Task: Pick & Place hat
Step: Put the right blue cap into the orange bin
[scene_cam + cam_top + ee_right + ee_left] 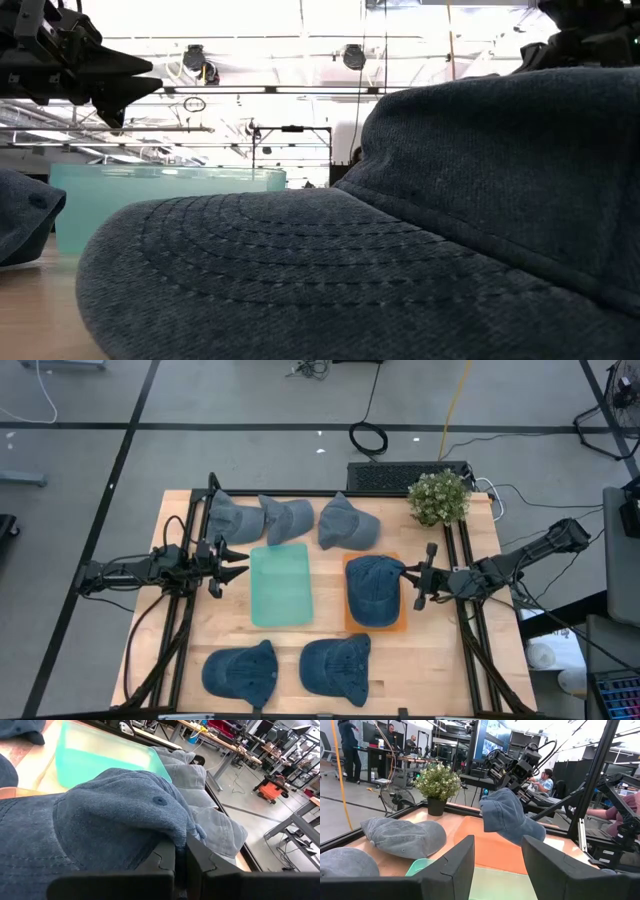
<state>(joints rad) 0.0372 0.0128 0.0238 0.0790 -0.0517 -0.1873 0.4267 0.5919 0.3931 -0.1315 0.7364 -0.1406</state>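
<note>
- Dark denim was what you had in hand: the dark blue hat (374, 590) hung over the orange mat (397, 624), lifted clear of it as the left wrist view showed.
- Your right gripper (418, 585) was pinched shut on the hat's edge, fingers closed tight around the fabric.
- By my reading you were mid-carry, the pick done and the placing not yet done.
- The likely target was the orange mat under the hat, and it lay bare.
- Your next move called for releasing the hat over the mat.
- Your left gripper (236, 561) waited at the tray's far edge with its fingers partly open; you needed to keep the hat clear of it.
- Three paler hats (290, 517) sat in a row beyond the tray, two dark hats (290, 668) at the near side, and a potted plant (439, 497) in the corner.
</note>
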